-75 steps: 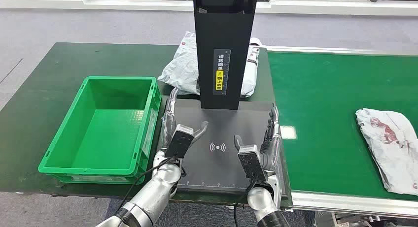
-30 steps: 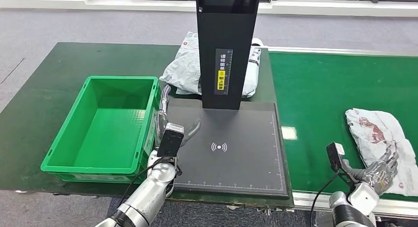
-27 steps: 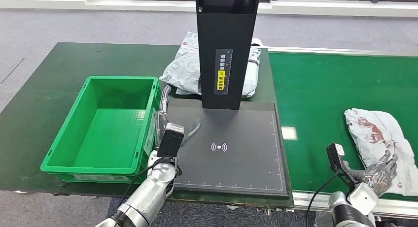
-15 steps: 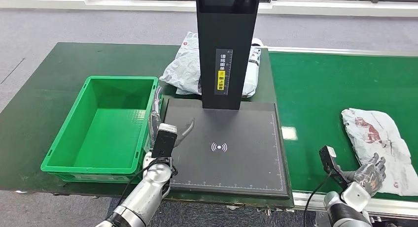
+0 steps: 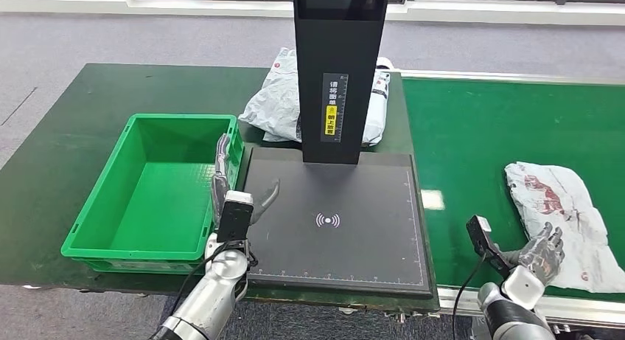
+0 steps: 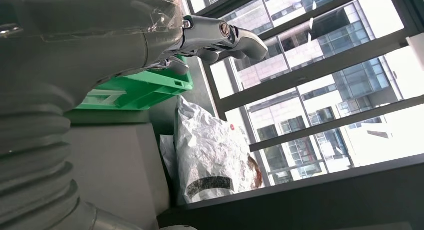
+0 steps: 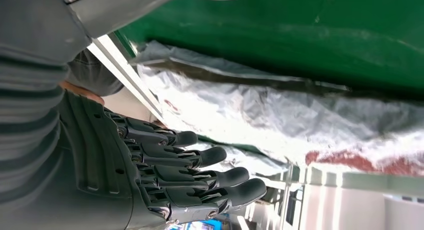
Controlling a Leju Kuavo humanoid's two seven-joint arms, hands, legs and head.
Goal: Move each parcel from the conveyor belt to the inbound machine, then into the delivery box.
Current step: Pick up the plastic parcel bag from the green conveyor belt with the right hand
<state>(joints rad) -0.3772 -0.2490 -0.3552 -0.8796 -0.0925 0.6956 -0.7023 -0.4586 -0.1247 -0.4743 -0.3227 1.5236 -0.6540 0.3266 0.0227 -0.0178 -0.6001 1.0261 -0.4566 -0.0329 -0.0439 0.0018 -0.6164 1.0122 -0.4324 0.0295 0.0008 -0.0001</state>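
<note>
Crinkled white plastic parcel (image 5: 564, 218) lies on the green conveyor belt (image 5: 479, 141) at far right, right hand (image 5: 542, 253) beside its near edge with fingers spread and empty, while left hand (image 5: 232, 192) hovers open-fingered by the green delivery box (image 5: 158, 189).

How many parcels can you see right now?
2. One parcel lies on the conveyor belt by the right hand; another parcel sits behind the inbound machine, which may hide more.
</note>
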